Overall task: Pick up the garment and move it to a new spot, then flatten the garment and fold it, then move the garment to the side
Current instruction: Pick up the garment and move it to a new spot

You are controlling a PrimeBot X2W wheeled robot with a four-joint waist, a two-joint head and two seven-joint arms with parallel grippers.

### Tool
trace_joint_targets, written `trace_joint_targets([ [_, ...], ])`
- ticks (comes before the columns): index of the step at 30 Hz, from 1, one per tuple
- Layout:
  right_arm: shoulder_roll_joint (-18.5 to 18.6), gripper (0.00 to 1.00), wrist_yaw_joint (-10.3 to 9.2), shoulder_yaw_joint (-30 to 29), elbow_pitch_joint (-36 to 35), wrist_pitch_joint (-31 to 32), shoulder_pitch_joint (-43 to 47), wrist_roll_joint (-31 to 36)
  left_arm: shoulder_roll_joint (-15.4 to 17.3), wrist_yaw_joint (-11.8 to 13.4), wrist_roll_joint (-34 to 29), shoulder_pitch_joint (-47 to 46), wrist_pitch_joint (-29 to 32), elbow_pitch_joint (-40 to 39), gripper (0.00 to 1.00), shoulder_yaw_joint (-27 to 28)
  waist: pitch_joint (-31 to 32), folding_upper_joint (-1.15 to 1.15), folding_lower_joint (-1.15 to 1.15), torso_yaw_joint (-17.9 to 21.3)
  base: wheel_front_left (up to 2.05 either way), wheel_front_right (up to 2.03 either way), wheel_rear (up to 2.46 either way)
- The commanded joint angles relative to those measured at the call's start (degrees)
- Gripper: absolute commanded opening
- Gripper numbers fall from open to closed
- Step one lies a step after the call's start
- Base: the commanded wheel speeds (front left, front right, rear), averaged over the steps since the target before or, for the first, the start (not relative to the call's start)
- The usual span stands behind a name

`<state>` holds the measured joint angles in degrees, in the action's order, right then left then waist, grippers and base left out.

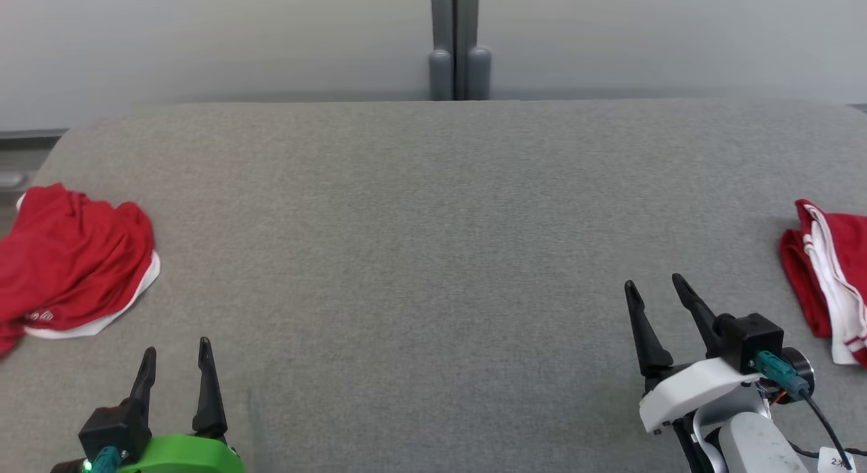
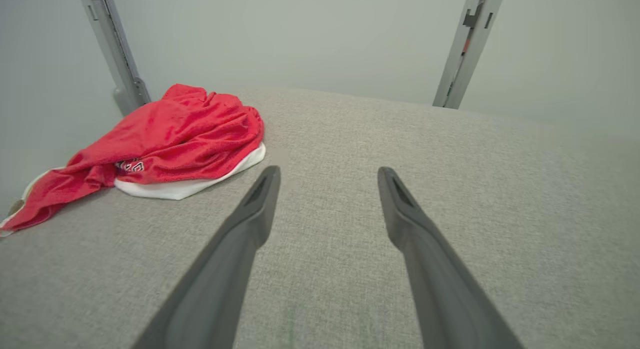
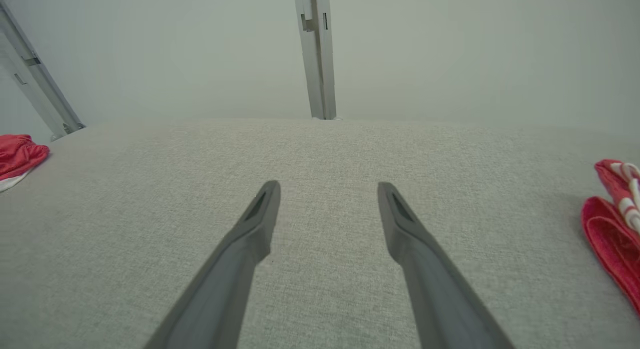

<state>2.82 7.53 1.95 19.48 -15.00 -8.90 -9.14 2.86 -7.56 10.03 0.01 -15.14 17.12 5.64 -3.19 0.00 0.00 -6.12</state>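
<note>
Pointing away from the robot over the near part of the grey cloth-covered table (image 1: 433,209), both grippers held nothing. The left gripper (image 1: 177,346), on its green mount at the lower left of the head view, had its two dark fingers spread wide apart, with grey cloth showing between them. The right gripper (image 1: 653,280), on its white mount at the lower right, was spread just as wide and leaned a little to the left.

The crumpled red garment (image 1: 74,256) lay in a heap at the table's left edge. A white layer peeked out from under its near side, and a small printed mark sat on the red fabric close to that hem. The heap was ahead and to the left of the left gripper. In the left wrist view it lay just beyond the left fingertip without touching it, and one end trailed off toward the table's edge.

At the right edge lay a second red garment (image 1: 823,283) with white stripes, folded into a neater stack. It was to the right of the right gripper and apart from it. Behind the table stood a pale wall with a grey post (image 1: 459,46) at its middle.
</note>
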Motion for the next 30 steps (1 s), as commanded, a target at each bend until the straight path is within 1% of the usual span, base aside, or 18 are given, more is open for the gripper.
trace_joint_targets([
  [1, 0.18, 1.0, -0.09, 0.44, 0.15, -0.23, -0.77, -0.51, 0.18, 0.16, 0.04, -0.74, 0.03, 0.37, 1.0, 0.46, -1.49, 0.0, 0.0, -5.97, 0.0, 0.0, 0.0],
  [8, 0.24, 1.0, -0.1, 2.85, 2.07, -0.24, -2.55, -2.41, 0.18, 0.17, 0.51, -0.38, 0.03, 2.04, 1.0, 2.84, -2.06, 0.0, 0.0, -13.82, 0.0, 0.0, 0.0],
  [15, 0.23, 1.0, -0.09, 5.22, 3.8, -0.24, -3.43, -3.42, 0.16, 0.17, 1.09, 0.03, 0.03, 3.81, 1.0, 4.25, -1.73, 0.0, 0.0, -18.96, 0.0, 0.0, 0.0],
  [18, 0.27, 1.0, -0.09, 5.58, 3.96, -0.24, -3.69, -3.5, 0.16, 0.17, 1.6, 0.09, 0.03, 4.34, 1.0, 4.79, -1.79, 0.0, 0.0, -19.85, 0.0, 0.0, 0.0],
  [22, 0.25, 1.0, -0.09, 5.97, 4.25, -0.24, -3.99, -3.44, 0.15, 0.17, 3.83, -0.43, 0.03, 5.35, 1.0, 5.15, -2.08, 0.0, 0.0, -20.16, 0.0, 0.0, 0.0],
  [26, 0.27, 1.0, -0.1, 6.57, 4.11, -0.24, -4.66, -2.73, 0.15, 0.17, 5.84, -2.49, 0.03, 6.69, 1.0, 5.53, -3.19, 0.0, 0.0, -19.51, 0.0, 0.0, 0.0],
  [28, 0.26, 1.0, -0.09, 6.46, 4.27, -0.24, -5.13, -1.95, 0.16, 0.17, 6.36, -3.7, 0.03, 8.18, 1.0, 4.78, -4.19, 0.0, 0.0, -19.03, 0.0, 0.0, 0.0],
  [30, 0.27, 1.0, -0.09, 6.34, 4.22, -0.24, -5.91, -0.93, 1.34, 0.17, 7.61, -6.25, 0.03, 9.56, 1.0, 4.69, -5.6, 0.0, 0.0, -18.34, 0.0, 0.0, 0.0],
])
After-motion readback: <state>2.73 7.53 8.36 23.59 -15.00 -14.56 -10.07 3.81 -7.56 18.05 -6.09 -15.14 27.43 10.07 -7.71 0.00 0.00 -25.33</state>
